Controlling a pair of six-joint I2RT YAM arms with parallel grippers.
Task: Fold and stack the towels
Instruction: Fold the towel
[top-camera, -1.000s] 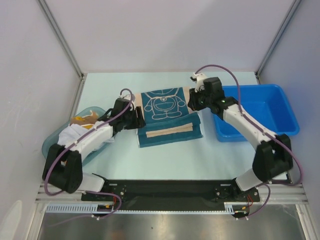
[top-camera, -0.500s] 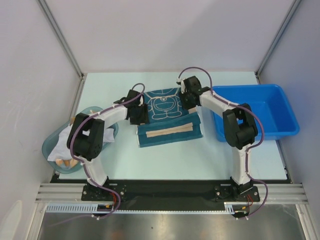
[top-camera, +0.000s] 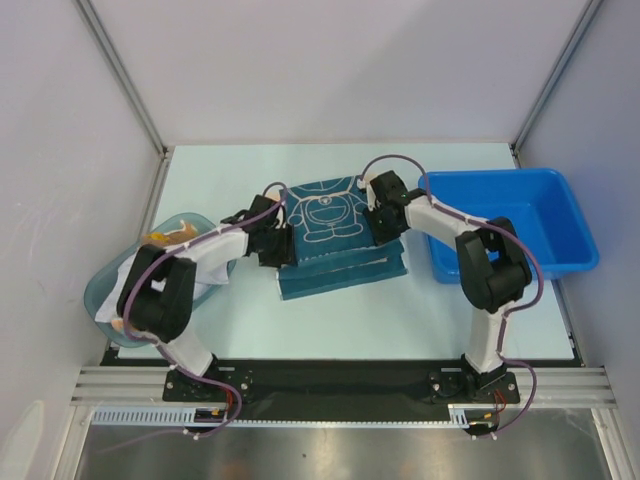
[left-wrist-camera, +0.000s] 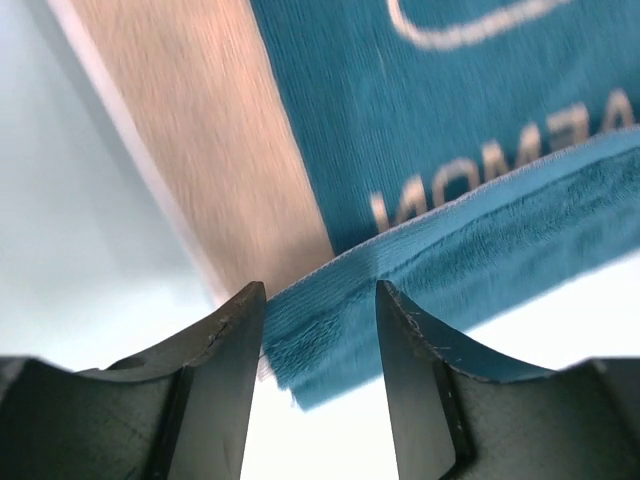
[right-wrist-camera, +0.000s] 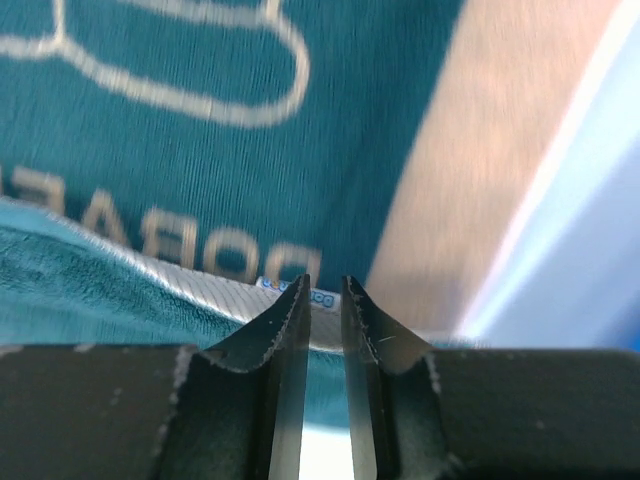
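A teal towel (top-camera: 330, 218) lies folded at the middle of the table (top-camera: 450, 310), with its upper layer, printed with a pale cartoon outline, resting on the lower layers. Both arms reach in from the near edge and meet the towel at opposite sides.

The left gripper (top-camera: 277, 238) sits at the towel's left edge. In its wrist view the fingers (left-wrist-camera: 225, 385) stand spread, and the plush teal hem (left-wrist-camera: 330, 300) runs across the gap between them. A beige band (left-wrist-camera: 200, 130) of the cloth borders the pale table surface.

The right gripper (top-camera: 378, 216) sits at the towel's right edge, close to the blue bin (top-camera: 530, 225). In its wrist view the fingers (right-wrist-camera: 283, 335) are almost pressed together, with only a thin slit left. The tips meet the silvery hem by a small label (right-wrist-camera: 290, 287). Whether they pinch the cloth cannot be told.

A translucent tub (top-camera: 100, 292) stands at the left of the table and holds a white cloth (top-camera: 170, 237).
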